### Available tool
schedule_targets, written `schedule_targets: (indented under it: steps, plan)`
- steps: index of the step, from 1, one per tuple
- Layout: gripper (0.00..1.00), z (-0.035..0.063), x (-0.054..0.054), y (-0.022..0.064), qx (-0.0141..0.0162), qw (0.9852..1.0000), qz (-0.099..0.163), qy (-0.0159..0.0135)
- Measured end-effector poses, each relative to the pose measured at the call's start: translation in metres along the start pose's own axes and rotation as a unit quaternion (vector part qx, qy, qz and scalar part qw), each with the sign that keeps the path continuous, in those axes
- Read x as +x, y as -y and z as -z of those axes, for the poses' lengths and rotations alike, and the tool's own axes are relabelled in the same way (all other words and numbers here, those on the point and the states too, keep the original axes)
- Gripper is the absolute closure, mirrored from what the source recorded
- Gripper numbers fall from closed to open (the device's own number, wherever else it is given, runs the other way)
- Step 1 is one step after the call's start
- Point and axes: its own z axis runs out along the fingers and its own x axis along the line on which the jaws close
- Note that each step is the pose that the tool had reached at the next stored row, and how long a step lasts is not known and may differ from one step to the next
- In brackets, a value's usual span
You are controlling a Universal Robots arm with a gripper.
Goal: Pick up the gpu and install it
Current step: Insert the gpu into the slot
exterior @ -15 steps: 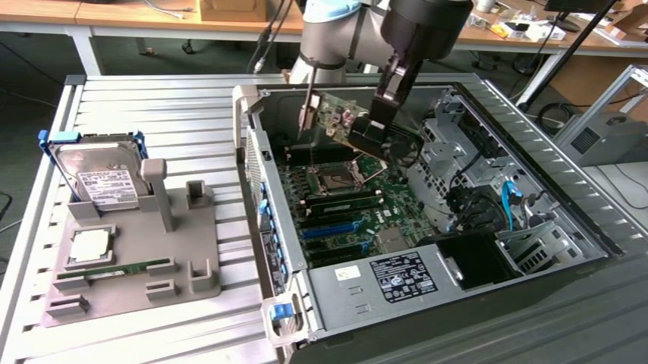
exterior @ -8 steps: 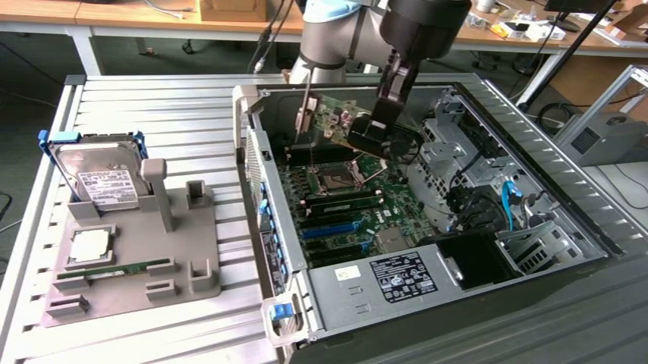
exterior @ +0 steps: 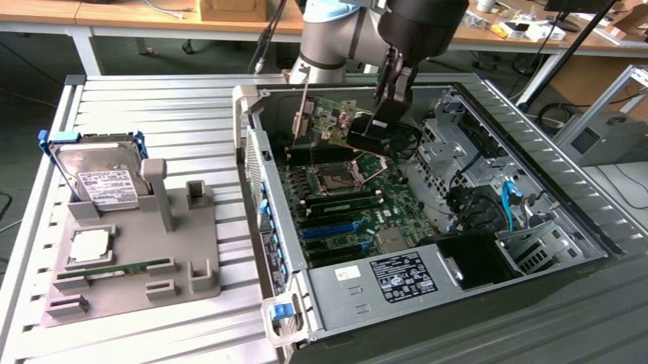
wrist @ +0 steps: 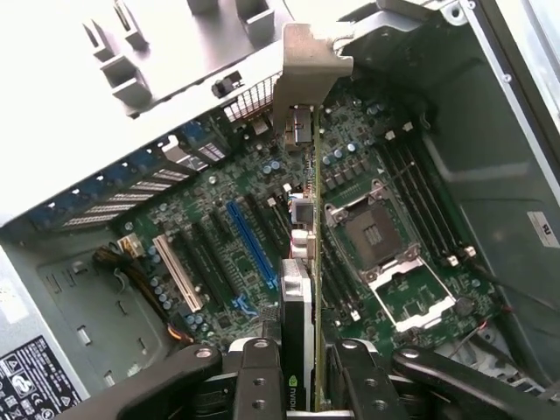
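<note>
The gripper (wrist: 302, 376) is seen closest, its two dark fingers (wrist: 258, 372) being mostly closed on the gpu (wrist: 297, 297), one finger pressed on each flat side of the card. The gpu is held above the open computer case (exterior: 567, 197), standing on its long edge over the motherboard (wrist: 219, 219). In the wrist view it is seen edge-on: a thin board with a black block carrying a small green logo near the fingers, and a silver metal bracket (wrist: 306, 66) with a bent tab at the far end, close to the case's rear wall. In the exterior view the gpu (exterior: 329, 121) is shown as a green board, a little tilted, with the bracket (exterior: 300, 114) next to the rear wall and the gripper (exterior: 369, 129) at the opposite end. The lower edge of the card does not touch a slot. Inside the case, the long blue slot (wrist: 252, 245) lies on one side of the card's edge and the open processor socket (wrist: 367, 232) just beside it on the other side. Free room is left above the motherboard up to the case's open rim. Outside the case, well apart from it, a grey holder (exterior: 132, 250) with a hard drive (exterior: 102, 182) is placed.
</note>
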Motion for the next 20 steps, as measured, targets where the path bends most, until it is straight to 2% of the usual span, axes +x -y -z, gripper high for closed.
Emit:
schedule_targets:
  steps: [7, 12, 20]
  plan:
    - [0.73, -0.0004, -0.0029, -0.0015, -0.0001, 0.9990, 0.044, -0.0012]
    - [0.73, -0.0006, -0.0052, -0.0026, -0.0001, 0.9967, 0.081, -0.0024]
    - [0.73, -0.0006, -0.0053, -0.0027, -0.0001, 0.9965, 0.084, -0.0025]
